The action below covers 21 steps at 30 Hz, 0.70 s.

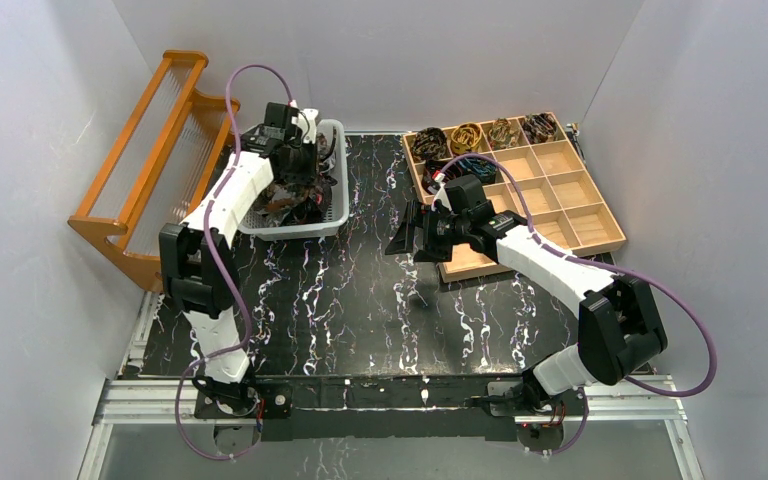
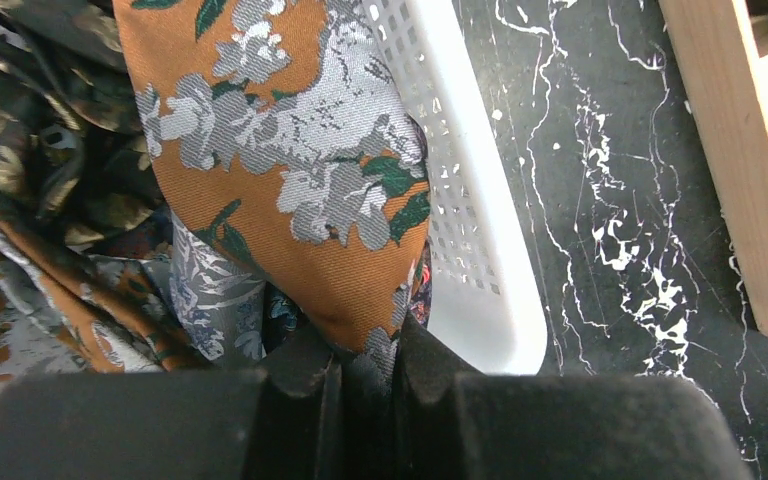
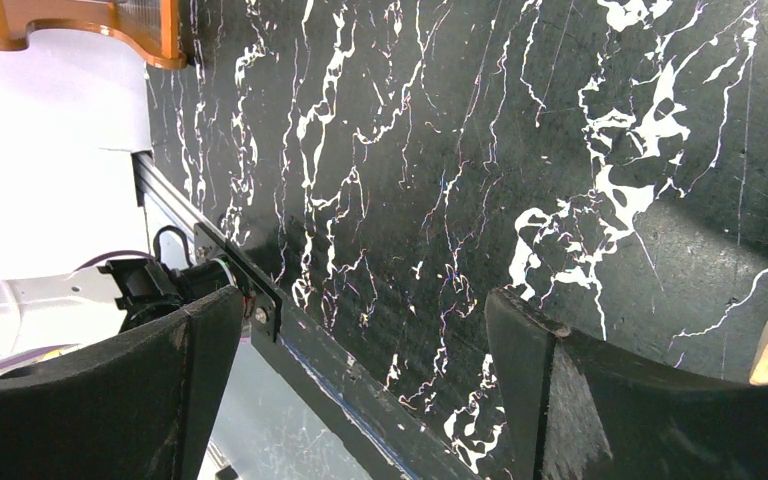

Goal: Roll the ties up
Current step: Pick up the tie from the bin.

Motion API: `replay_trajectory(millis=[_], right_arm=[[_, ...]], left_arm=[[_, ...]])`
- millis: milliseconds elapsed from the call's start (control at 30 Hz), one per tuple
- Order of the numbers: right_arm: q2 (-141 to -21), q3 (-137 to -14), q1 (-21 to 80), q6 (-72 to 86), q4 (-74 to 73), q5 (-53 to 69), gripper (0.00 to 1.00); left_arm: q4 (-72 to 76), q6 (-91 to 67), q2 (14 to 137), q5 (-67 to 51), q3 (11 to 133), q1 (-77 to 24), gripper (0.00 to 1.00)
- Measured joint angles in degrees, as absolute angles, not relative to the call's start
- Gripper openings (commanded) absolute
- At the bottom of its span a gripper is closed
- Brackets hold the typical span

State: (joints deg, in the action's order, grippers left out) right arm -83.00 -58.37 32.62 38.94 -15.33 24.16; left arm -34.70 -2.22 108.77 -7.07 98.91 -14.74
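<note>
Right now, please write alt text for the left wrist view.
The left gripper is shut on an orange tie with grey flowers and green leaves, over a white perforated basket holding other patterned ties. Beside the basket lie the black marbled table and a wooden tray's edge.

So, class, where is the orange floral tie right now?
In the left wrist view, the orange tie sits in the white basket at the table's far left, atop other ties, its end pinched by the left gripper.

The tie (image 2: 290, 250) was orange with grey flowers and green leaves; the basket (image 2: 465, 190) white; the counter (image 2: 610, 150) black, veined white.
</note>
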Motion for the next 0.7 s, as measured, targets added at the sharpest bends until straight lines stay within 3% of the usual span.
replay_trajectory(millis=[100, 167, 467, 567, 700], right_arm=[[-83.0, -58.4, 32.6, 39.1, -15.3, 24.2, 0.99], [-83.0, -58.4, 32.6, 39.1, -15.3, 24.2, 0.99], [-83.0, -58.4, 32.6, 39.3, -15.3, 24.7, 0.99], [-83.0, -58.3, 32.6, 39.5, -15.3, 25.0, 0.99], [-83.0, -58.3, 32.6, 39.8, -15.3, 25.4, 0.99]], left_arm=[[-34.4, -2.8, 107.2, -7.3, 98.6, -13.8, 0.03], [-34.3, -3.1, 107.1, -8.2, 98.1, -13.1, 0.15], [-35.0, -4.0, 107.9, -12.4, 95.5, -11.4, 0.3], [-34.8, -4.4, 108.7, -13.6, 95.5, -11.4, 0.24], [-34.7, -5.0, 110.8, -15.2, 95.5, -11.2, 0.0]])
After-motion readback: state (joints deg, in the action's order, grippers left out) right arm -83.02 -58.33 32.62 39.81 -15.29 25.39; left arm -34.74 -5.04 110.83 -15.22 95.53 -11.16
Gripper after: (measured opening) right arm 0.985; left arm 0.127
